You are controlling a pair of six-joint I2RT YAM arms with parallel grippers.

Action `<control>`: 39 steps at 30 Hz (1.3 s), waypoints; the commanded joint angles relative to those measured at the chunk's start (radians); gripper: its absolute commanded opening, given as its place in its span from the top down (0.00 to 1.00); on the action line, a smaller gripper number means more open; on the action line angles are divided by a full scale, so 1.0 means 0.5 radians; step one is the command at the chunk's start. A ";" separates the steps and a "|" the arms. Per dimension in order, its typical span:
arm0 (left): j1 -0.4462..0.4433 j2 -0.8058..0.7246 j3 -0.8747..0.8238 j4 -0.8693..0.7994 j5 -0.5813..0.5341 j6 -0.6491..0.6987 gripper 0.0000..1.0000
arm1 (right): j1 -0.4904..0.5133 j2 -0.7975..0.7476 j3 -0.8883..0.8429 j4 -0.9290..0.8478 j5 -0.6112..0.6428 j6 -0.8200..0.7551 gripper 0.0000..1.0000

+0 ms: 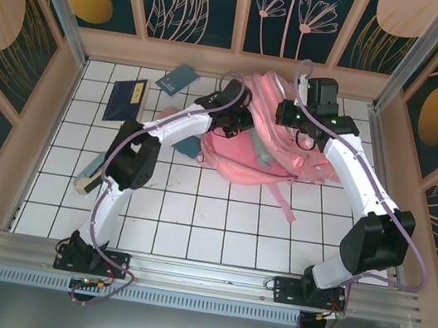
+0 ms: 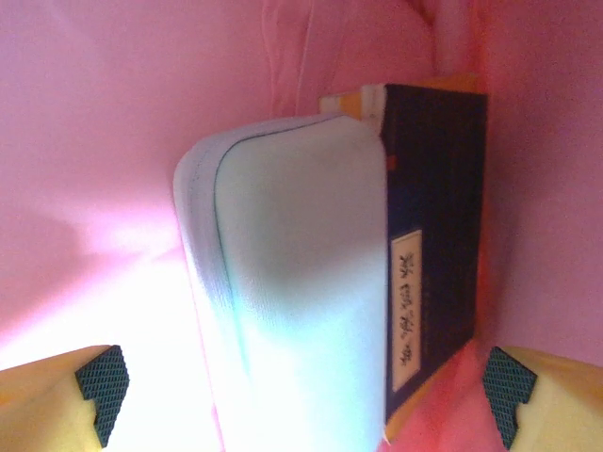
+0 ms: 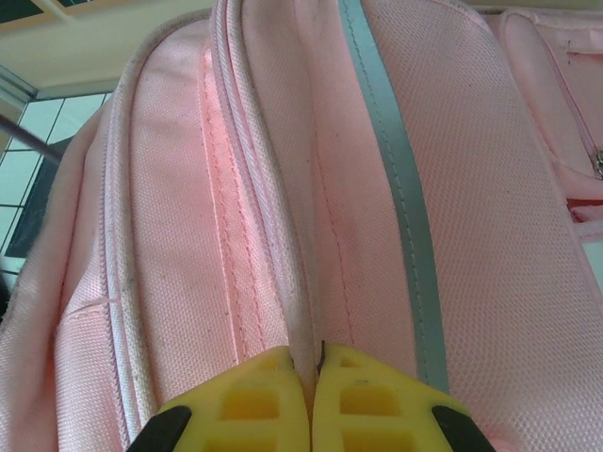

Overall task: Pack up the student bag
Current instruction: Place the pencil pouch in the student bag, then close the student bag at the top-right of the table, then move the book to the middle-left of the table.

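Bare white tiled tabletop [image 1: 217,223] open across the near half between the arms, large pink fabric backpack [image 1: 236,163] blocking the far middle, its strap [image 1: 285,199] lying out toward the near side, inside it a pale blue soft pouch [image 2: 292,282] and navy hardback book [image 2: 438,217] crowding the space ahead of the left gripper [image 2: 305,386] with its wide-spread fingers, pink lining close on both sides.

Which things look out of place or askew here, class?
A dark notebook and a teal book lie skewed to the tile grid, left of the bag, unpacked. A strap trails loose.
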 commanded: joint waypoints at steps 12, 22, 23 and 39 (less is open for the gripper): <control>0.316 -0.986 -0.852 -0.180 -0.349 0.297 0.01 | 0.123 0.017 -0.270 0.326 0.051 0.043 0.99; 0.654 -1.224 -0.973 -0.404 -0.557 0.702 0.02 | 0.347 0.200 -0.213 0.425 0.168 0.128 0.36; 0.706 -1.228 -0.988 -0.395 -0.556 0.739 0.02 | 0.368 0.217 -0.191 0.434 0.171 0.135 0.34; 1.360 -0.514 -0.807 -0.055 -0.447 0.934 0.56 | 0.741 0.562 0.187 0.502 0.169 0.278 0.25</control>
